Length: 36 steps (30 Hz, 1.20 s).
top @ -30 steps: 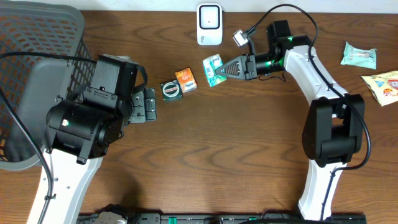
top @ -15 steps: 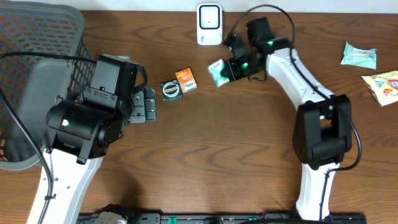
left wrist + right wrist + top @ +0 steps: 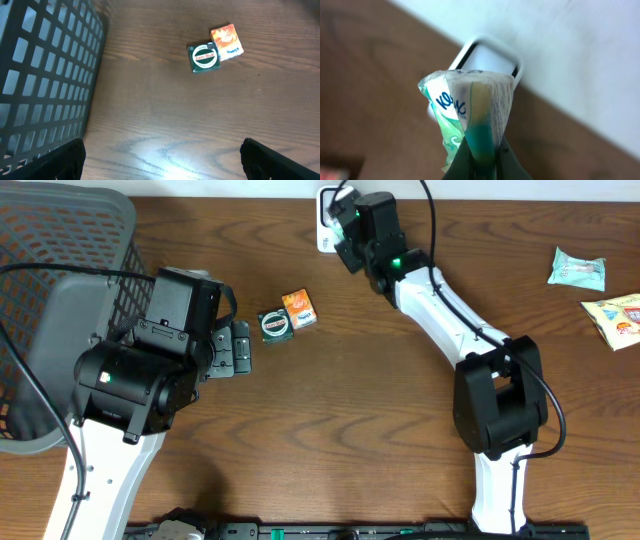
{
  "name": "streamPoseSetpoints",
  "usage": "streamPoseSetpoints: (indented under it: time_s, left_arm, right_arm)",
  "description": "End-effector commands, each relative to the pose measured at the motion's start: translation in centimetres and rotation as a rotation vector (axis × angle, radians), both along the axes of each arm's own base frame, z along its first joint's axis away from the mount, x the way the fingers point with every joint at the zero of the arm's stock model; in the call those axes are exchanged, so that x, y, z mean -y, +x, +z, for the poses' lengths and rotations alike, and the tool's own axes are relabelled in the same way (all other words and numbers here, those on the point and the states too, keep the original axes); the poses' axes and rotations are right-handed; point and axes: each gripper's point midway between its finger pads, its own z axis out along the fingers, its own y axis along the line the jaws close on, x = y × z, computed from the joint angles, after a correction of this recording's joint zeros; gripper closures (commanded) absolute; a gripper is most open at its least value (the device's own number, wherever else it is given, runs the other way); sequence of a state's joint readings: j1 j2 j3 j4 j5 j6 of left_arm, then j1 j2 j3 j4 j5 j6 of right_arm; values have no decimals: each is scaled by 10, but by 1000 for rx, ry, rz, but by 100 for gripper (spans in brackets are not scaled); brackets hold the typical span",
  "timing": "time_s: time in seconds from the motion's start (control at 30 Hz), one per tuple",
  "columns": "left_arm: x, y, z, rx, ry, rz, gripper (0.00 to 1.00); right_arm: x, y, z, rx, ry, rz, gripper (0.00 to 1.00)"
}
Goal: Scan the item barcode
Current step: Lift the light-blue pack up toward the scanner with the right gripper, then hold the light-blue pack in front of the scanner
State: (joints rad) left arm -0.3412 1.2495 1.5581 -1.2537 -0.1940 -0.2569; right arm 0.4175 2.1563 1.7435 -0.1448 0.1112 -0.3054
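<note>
Right tool point(image 3: 482, 162): shut tight on the lower end of a green-and-white tissue packet point(image 3: 467, 107), which stands up from the fingertips
Packet's place: just ahead of the right tool, right in front of the white scanner point(image 3: 487, 62); cannot tell if they touch
Edge: the scanner sits at the far edge of the desk point(image 3: 380, 410), with a white surface beyond it
Left tool point(image 3: 161, 162): jaws spread wide, holding nothing, over bare wood
Room by left tool: black mesh basket point(image 3: 45, 75) wall close beside it; ahead, a Zam-Buk tin point(image 3: 205, 58) touches an orange box point(image 3: 226, 42); open desk between
Overhead only: two more packets point(image 3: 577, 268) point(image 3: 615, 315) well apart from the right tool, near the desk's right edge; the right arm hides most of the scanner
Right wrist only: the packet's blue lettering against the scanner's rounded frame
</note>
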Motion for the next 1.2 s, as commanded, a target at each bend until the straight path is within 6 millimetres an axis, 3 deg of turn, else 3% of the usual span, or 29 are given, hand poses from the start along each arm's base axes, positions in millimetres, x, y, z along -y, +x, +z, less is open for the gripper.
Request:
streamPoseSetpoints:
  time_s: [0.0,0.3,0.6,0.73,1.0,1.17]
  left_arm:
    - [-4,2,2,5,18,6,2]
    - [-4,2,2,5,18,6,2]
    - [-4,2,2,5,18,6,2]
    - [-4,2,2,5,18,6,2]
    - [-4,2,2,5,19,6,2]
    - [-4,2,2,5,18,6,2]
  right_arm:
    - [21,15,37,127,-44,-74,99]
    - [18,35,81,305,27,-57,99]
    - [-2,66,92,359,81,-30,99]
    - [-10,82,74,338,-4,0,99]
    - [-13,93,6,310,-380,51,99]
    - [-16,92,-6,298,-416,68,99]
